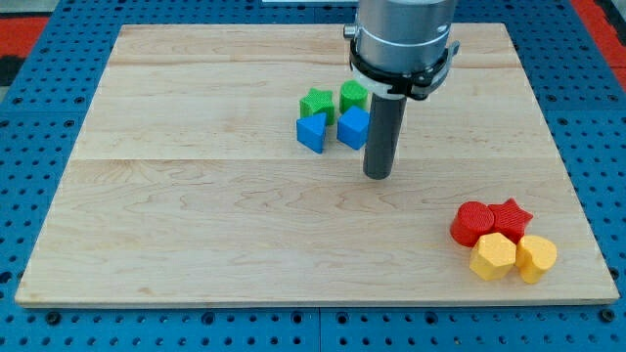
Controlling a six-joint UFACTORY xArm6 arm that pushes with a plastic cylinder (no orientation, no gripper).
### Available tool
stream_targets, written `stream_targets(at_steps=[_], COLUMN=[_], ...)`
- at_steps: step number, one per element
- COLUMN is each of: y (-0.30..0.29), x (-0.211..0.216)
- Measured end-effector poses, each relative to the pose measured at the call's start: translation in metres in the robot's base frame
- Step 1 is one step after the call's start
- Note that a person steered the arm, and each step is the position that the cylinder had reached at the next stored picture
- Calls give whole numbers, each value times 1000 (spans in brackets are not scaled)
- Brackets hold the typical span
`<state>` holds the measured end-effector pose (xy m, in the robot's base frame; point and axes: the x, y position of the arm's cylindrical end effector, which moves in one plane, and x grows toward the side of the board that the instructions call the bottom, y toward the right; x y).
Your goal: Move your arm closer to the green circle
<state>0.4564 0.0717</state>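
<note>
No jaws on this arm, my tip just right of blue cube — green circle behind it, open board leftward.

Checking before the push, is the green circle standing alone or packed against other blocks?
Packed: the green circle sits beside the green star, the blue cube just below it.

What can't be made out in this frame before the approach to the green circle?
- Arm above the housing: cut off by the view's top edge.
- Blue cube: whether my tip touches it can't be judged; the rod overlaps its right edge.
</note>
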Motion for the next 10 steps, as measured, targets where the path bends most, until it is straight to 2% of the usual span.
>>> stream_targets(at_steps=[10], y=[44], x=[-30])
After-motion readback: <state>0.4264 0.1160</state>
